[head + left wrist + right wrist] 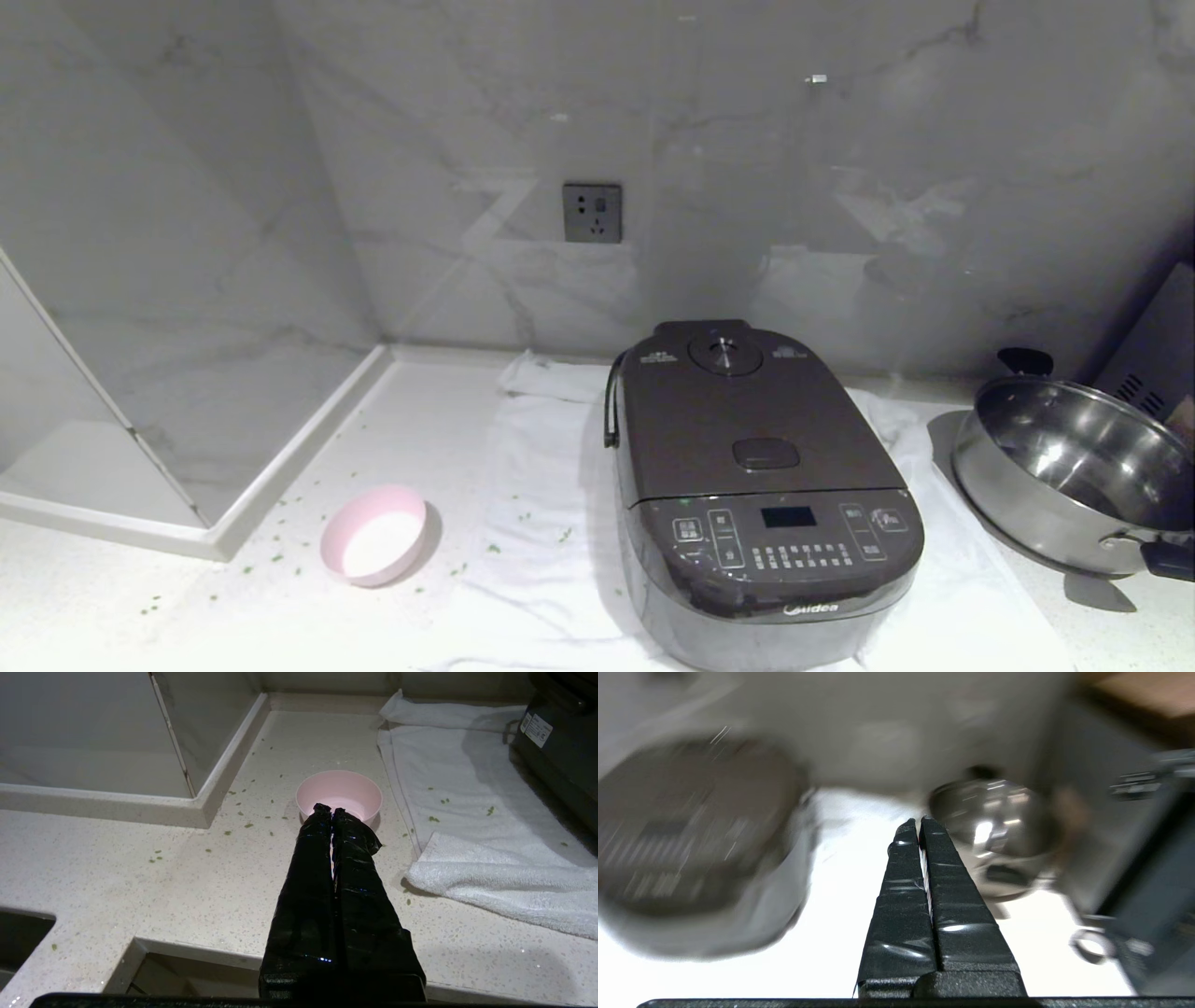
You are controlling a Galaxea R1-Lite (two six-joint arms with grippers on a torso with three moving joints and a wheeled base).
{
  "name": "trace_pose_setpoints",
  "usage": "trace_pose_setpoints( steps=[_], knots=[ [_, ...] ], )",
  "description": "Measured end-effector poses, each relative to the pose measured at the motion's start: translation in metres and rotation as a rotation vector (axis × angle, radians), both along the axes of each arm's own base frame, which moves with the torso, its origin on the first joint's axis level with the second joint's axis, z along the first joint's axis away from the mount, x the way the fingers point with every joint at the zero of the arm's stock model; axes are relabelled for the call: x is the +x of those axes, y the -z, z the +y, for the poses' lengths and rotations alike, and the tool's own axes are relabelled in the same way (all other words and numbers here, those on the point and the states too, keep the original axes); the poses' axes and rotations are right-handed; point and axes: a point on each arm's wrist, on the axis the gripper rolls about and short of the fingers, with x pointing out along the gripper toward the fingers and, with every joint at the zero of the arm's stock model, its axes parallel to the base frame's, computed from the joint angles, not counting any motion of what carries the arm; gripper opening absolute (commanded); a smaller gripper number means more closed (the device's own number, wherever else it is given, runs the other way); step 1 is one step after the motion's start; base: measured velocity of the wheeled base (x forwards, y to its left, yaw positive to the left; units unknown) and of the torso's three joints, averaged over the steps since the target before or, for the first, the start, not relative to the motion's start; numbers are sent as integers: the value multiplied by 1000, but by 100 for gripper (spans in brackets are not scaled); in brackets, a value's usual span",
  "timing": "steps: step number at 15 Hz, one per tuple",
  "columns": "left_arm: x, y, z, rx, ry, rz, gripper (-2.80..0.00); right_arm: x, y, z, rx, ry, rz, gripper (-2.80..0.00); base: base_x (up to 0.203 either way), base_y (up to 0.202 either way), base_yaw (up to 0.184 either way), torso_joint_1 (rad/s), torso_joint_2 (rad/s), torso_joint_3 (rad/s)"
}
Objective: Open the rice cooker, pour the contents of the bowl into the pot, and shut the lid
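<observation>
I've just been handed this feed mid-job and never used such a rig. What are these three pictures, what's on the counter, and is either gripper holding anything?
The wide picture is from the robot's head camera. It shows the rice cooker, lid shut, on a white towel, an empty-looking pink bowl, green bits scattered on the counter, and a steel pan. The other two are wrist cameras looking along black fingers. The left gripper is shut and empty, short of the bowl. The right gripper is shut and empty, near the pan.
</observation>
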Motion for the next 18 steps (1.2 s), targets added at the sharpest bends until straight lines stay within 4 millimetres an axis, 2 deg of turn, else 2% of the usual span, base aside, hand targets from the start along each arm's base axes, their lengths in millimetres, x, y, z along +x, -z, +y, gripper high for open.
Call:
trace_pose_setpoints(
  steps=[4,7,9,15,18],
  knots=[
    [0,0,0,1,1,0,-280,20,45,2,-25,-104,117,-280,0,0,0,0,0,0],
    [0,0,0,1,0,0,-280,38,73,3,-45,-132,103,-280,0,0,0,0,0,0],
    [0,0,0,2,-1,0,-280,43,75,4,-63,-149,25,-280,0,0,0,0,0,0],
    [0,0,0,2,1,0,-280,45,85,2,48,-103,78,-280,0,0,0,0,0,0],
    [0,0,0,2,0,1,-280,45,87,2,40,-91,85,-280,0,0,0,0,0,0]
  ],
)
